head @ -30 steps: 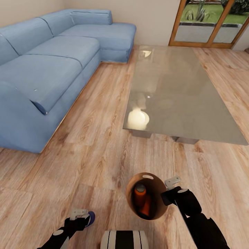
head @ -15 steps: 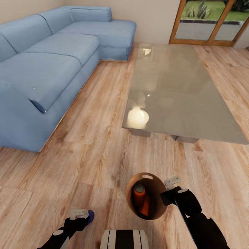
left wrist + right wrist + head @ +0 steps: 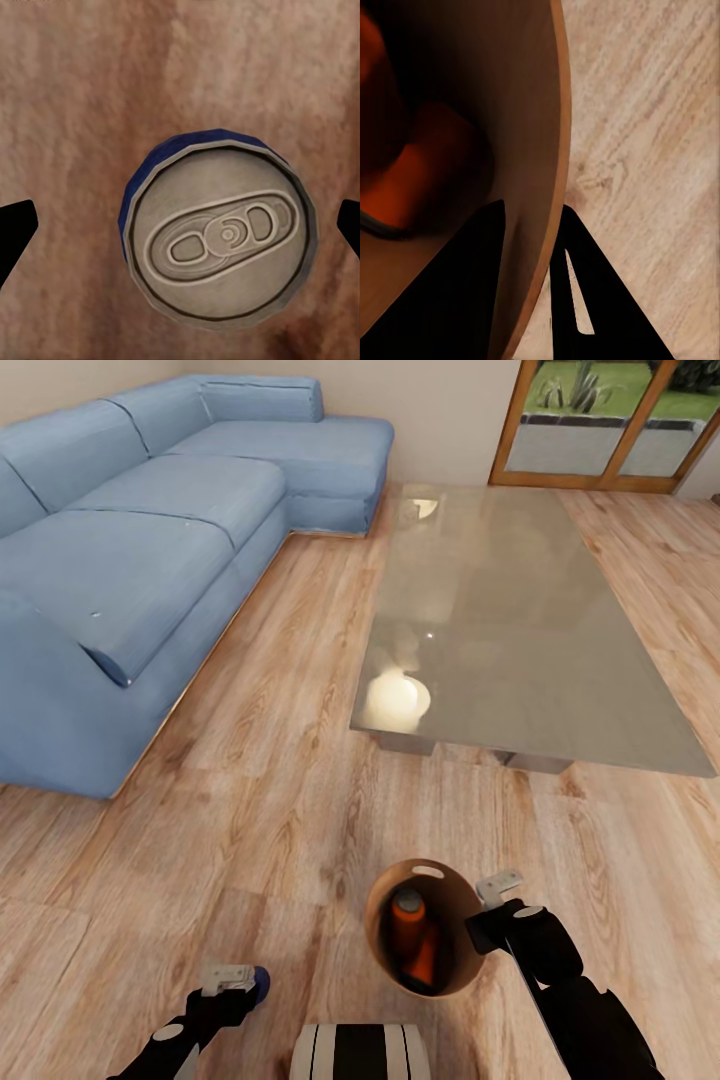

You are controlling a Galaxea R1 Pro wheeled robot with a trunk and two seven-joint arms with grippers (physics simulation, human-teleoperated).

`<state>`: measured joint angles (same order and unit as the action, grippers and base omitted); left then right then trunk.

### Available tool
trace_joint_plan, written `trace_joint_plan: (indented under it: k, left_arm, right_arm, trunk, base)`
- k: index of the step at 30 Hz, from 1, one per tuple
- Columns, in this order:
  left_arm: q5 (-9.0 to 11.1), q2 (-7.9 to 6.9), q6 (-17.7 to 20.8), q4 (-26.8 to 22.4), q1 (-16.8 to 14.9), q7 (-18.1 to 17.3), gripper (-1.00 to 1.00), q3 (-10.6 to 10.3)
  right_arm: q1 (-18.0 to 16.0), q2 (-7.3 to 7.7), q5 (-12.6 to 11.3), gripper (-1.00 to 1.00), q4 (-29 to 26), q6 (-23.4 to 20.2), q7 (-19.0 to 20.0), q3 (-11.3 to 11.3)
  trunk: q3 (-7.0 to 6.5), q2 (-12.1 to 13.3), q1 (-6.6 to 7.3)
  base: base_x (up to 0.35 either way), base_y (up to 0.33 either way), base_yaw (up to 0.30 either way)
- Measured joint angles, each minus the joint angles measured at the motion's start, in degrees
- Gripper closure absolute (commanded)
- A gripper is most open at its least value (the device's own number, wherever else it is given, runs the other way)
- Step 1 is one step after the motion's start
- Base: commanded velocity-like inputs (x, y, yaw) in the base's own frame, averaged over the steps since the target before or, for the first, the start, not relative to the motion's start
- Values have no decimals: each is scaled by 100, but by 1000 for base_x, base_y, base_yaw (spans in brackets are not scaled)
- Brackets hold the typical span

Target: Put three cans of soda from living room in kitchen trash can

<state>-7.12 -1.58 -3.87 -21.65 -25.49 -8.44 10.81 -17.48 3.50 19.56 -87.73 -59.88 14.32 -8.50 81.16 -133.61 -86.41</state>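
The right gripper is clamped on the wall of the trash can, one finger inside and one outside, holding it tipped so its copper mouth faces the head camera. Two orange soda cans are inside it, one roughly upright, silvery end up, the other tilted over beside it.

The left gripper is open above the blue soda can; the left wrist view looks straight down its long axis onto the pull-tab end, which the head view cannot show.

The glass bench and blue sofa lie beyond on the plank floor.
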Motion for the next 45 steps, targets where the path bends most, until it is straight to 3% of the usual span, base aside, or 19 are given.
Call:
trace_joint_plan:
  k: [20,45]
  left_arm:
    - [0,0,0,-6,0,8,-100,0]
    - [0,0,4,-6,0,9,-100,0]
  right_arm:
    - [0,-4,-23,100,1,-2,0,0]
    - [0,-6,-46,100,1,-4,1,-1]
  trunk:
    - [110,0,0]
    - [115,0,0]
  base:
    - [0,0,0]
    - [1,-11,0]
